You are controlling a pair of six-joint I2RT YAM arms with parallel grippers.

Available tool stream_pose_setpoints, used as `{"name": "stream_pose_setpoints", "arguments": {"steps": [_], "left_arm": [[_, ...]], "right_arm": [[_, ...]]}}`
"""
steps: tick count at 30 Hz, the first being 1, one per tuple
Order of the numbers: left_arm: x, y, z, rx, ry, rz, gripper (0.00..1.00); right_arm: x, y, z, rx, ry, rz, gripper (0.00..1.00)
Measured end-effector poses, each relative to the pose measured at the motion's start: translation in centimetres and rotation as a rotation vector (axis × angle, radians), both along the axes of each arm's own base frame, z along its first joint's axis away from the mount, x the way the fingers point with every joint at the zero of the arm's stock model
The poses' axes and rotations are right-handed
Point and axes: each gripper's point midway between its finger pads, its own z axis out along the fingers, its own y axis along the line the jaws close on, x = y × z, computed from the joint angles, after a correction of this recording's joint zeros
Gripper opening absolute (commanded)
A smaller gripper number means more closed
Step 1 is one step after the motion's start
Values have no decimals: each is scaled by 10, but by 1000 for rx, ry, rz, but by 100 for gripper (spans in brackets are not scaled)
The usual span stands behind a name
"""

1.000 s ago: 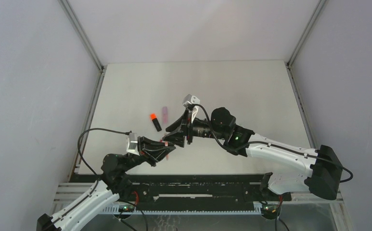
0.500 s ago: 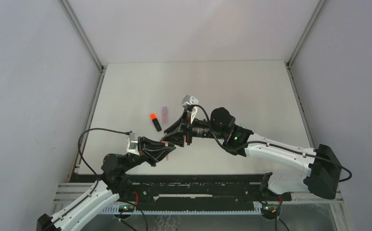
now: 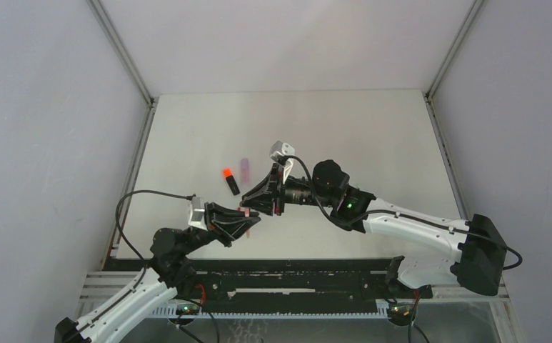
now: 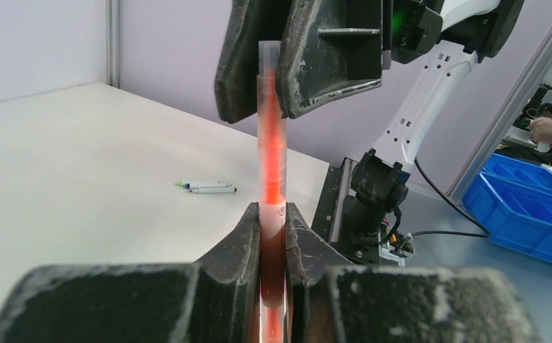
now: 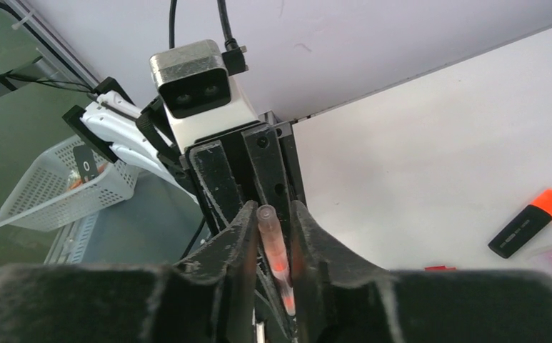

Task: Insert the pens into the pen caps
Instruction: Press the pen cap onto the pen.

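left gripper (image 4: pixel 273 214) is clamped on a red pen (image 4: pixel 272 157), holding it by the lower part of the barrel above the near-left part of the table (image 3: pixel 344 128). right gripper (image 5: pixel 271 214) meets it head-on w/ its fingers either side of the pen's top end, v. close to the barrel; can't tell if they're pressing it or just off it. black highlighter w/ orange tip (image 3: pixel 231 180) lies flat on the table beyond the grippers, lilac one (image 3: pixel 245 167) just beside it. two thin pens (image 4: pixel 205 186) lie together further off.
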Motion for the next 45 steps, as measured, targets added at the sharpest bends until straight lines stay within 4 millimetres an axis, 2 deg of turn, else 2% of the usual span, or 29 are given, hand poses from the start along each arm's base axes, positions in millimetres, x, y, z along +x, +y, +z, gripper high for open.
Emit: {"name": "stream_pose_setpoints", "arguments": {"steps": [5, 16, 24, 45], "left_arm": [[0, 0, 0, 1, 2, 1, 0], [2, 0, -1, -11, 46, 3, 0], [-2, -5, -9, 1, 113, -42, 0], [-33, -11, -23, 66, 172, -216, 0]], "right_arm": [[0, 0, 1, 3, -9, 0, 0], [-1, 1, -5, -16, -14, -4, 0], [-2, -6, -23, -17, 29, -45, 0], [-30, -9, -47, -18, 83, -9, 0]]}}
